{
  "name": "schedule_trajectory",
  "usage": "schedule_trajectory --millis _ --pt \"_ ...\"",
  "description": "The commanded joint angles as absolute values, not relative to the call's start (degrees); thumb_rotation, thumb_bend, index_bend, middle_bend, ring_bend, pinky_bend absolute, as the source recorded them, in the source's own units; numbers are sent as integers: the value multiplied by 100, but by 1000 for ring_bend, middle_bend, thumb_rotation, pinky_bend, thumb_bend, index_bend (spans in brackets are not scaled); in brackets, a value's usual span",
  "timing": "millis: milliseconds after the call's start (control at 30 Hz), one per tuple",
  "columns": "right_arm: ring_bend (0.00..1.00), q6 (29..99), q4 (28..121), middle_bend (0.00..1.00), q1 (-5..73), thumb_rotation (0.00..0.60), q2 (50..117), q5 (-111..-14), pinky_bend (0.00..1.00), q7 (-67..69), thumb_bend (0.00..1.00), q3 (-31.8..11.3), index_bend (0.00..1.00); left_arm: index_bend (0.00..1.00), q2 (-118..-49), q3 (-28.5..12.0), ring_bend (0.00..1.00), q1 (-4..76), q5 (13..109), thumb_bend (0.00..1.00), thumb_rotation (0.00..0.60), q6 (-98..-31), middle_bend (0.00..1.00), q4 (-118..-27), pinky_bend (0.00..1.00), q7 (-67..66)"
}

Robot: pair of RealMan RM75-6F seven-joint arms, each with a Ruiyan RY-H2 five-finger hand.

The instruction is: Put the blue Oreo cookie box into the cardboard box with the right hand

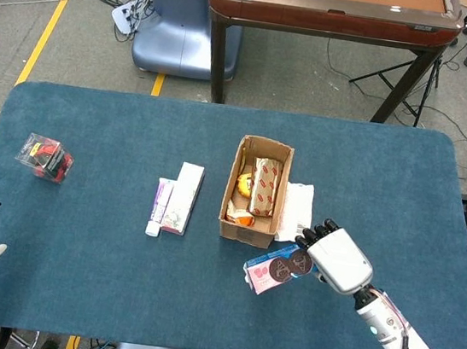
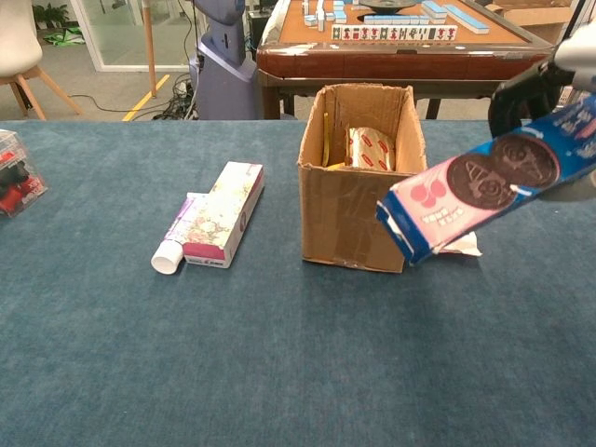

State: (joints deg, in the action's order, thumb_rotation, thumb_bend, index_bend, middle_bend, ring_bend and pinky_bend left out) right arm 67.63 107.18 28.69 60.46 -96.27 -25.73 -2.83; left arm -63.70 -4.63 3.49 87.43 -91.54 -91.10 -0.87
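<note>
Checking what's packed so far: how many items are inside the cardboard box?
3 visible in the cardboard box: a red-patterned packet, a yellow item and an orange one. More may be hidden underneath.

The bench [image 2: 112,372] wears a matt blue cloth with a short, felt-like nap. The cardboard box [image 2: 358,200] is plain brown corrugated board, dull, with a strip of clear glossy tape down its front. The blue Oreo cookie box [image 2: 484,182] is smooth printed card with a slight sheen. The right hand [image 1: 338,259] has a pale grey plastic shell and black fingers [image 1: 319,231]. At 9 o'clock from the cardboard box lies a glossy card toothpaste box [image 2: 223,212].
</note>
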Motion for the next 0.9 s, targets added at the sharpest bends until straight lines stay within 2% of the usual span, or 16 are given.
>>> schedule_trajectory --millis 33,367,900 --pt "527 6872 11250 612 2913 600 5634 -9515 434 -3282 282 -618 547 285 -6380 -452 261 354 8759 109 600 -9145 286 -9116 412 -106" --pt "527 6921 11602 609 3032 600 5348 -9046 434 -3927 282 -1111 547 284 -6375 -456 261 353 8749 108 600 -9144 285 -9115 412 -74" --pt "527 6662 10888 607 3428 600 5698 -7899 434 -3929 282 -1553 547 286 -6369 -461 261 370 8698 109 600 -9078 285 -9109 412 -28"
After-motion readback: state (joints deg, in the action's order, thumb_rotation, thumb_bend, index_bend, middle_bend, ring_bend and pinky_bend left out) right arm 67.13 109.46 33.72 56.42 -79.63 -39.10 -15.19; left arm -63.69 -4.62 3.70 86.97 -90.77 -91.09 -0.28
